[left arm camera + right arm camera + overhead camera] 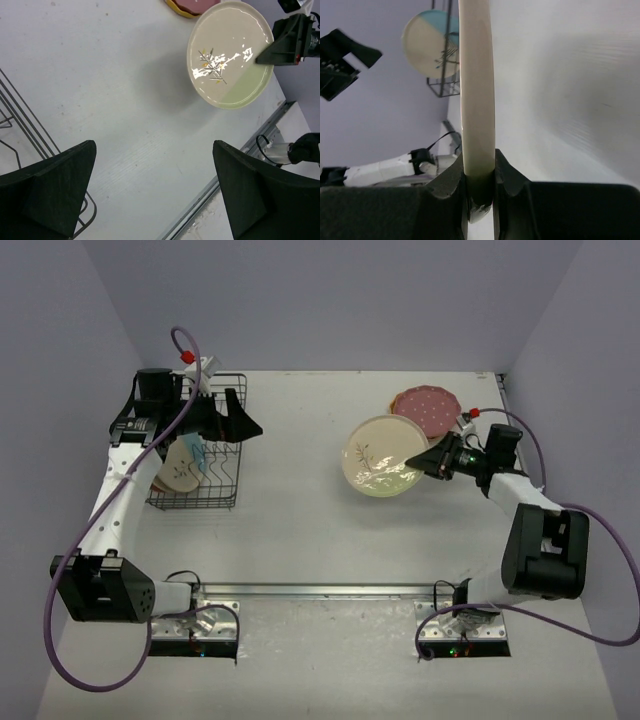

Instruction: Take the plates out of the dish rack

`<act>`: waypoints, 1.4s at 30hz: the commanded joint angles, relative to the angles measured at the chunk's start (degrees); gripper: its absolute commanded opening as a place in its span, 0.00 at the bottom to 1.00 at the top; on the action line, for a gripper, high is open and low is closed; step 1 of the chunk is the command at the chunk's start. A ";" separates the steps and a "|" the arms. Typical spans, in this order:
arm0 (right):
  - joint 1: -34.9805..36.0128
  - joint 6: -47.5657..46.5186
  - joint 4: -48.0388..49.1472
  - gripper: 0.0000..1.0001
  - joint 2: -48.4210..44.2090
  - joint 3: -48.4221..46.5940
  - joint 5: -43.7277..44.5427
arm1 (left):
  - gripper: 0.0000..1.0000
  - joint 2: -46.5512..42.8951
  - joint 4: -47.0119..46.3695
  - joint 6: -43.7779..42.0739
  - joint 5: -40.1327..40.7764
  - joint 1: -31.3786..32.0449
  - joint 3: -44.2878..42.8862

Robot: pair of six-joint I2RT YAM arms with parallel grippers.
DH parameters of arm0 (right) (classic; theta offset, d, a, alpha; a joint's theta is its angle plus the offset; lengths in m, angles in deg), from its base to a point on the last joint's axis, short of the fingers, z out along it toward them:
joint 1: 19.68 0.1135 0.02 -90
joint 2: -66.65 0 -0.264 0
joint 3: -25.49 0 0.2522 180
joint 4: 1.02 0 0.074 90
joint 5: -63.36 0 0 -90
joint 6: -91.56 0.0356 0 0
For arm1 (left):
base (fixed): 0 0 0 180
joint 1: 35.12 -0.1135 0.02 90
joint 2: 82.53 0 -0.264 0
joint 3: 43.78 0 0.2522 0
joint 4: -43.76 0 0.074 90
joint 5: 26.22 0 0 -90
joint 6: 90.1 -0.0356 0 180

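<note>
While the left gripper [243,420] hangs over the inner edge of the dish rack [222,495] with its fingers [55,195] spread wide and nothing between them, all the action is over on the right! The right gripper [420,460] has its fingers [512,182] clamped tight on the rim of the green-tinted plate [375,452], a cream round with a leaf sprig across its face, and the right wrist view shows that rim edge-on, wedged squarely between the two pads. That plate sits out over the right half of the tabletop [300,540], well apart from the rack, tilted a little and throwing a shadow on the surface below it. Just beyond it, at the far right, the dark pink plate [428,408] with white dots lies flat on top of the yellow-orange plate [394,401], whose scalloped edge peeks out at the left side of the stack; the held plate's far rim is just beside that stack. Back in the rack on the left, the blue-tinted plate [185,465] stands propped among the wires, and another rim shows tucked behind it, too hidden to name its colour. From the left wrist camera, the green plate gleams under the lights, with the right arm's dark fingers biting its edge.
</note>
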 commanded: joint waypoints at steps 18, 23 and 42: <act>-20.90 -53.55 -58.43 0.00 22.69 -24.85 5.77 | 1.00 -2.07 -3.09 1.18 5.39 -0.44 -1.58; -20.90 -54.29 -59.64 0.03 27.62 -28.95 14.14 | 1.00 -1.82 -2.37 0.88 6.94 -0.49 -2.05; -23.13 -56.49 -63.70 0.37 34.32 -34.52 30.85 | 1.00 -2.77 -2.26 -0.55 9.38 -0.48 -1.54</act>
